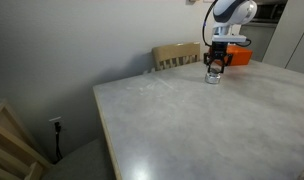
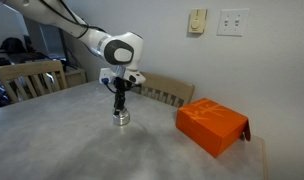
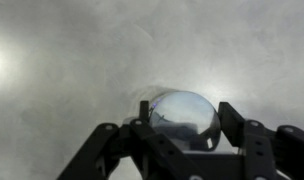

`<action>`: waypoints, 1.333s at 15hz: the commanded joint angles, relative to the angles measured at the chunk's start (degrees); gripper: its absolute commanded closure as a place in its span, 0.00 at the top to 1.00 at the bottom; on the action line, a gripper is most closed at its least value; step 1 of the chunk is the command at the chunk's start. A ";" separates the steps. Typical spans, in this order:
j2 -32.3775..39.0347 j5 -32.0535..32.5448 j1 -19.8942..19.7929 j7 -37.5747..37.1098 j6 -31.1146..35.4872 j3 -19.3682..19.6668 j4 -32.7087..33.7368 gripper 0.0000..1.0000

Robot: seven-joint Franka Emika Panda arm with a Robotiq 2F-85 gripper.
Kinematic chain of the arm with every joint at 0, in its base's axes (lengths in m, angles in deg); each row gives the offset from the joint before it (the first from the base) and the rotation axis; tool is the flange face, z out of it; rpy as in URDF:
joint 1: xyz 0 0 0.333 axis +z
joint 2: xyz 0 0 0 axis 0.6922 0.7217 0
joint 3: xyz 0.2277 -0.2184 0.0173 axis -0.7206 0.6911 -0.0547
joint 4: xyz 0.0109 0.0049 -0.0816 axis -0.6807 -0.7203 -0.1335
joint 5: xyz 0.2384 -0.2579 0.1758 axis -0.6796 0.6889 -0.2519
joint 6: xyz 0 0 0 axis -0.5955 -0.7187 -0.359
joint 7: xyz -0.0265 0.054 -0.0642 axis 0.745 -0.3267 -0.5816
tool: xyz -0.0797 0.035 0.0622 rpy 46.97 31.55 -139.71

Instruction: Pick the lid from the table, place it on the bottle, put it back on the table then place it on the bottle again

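My gripper (image 2: pixel 120 105) hangs at a slight tilt over the bottle (image 2: pixel 121 119), upright on the table (image 2: pixel 52 140) well apart from the orange box (image 2: pixel 212 126). In the wrist view my fingers (image 3: pixel 230 115) flank the lid (image 3: pixel 182 114) — a silvery round cap — part-way open and close against its rim, though I cannot tell whether they pinch it or whether it rests on the bottle. I judge the cap should be held level and centred, with purely vertical motion — any sideways drag could tip that small bottle.

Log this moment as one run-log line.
gripper: straddles small squat shiny silvery bottle, grip unclear | bottle: upright on pale grey marbled table | orange box: apart
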 commanded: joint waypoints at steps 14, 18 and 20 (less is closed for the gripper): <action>-1.09 -0.66 -2.00 0.46 1.93 0.06 -0.08 0.44; -0.76 -4.89 -5.06 4.15 2.48 -2.30 0.44 0.44; -0.41 -9.13 -7.60 7.38 2.23 -4.40 0.64 0.44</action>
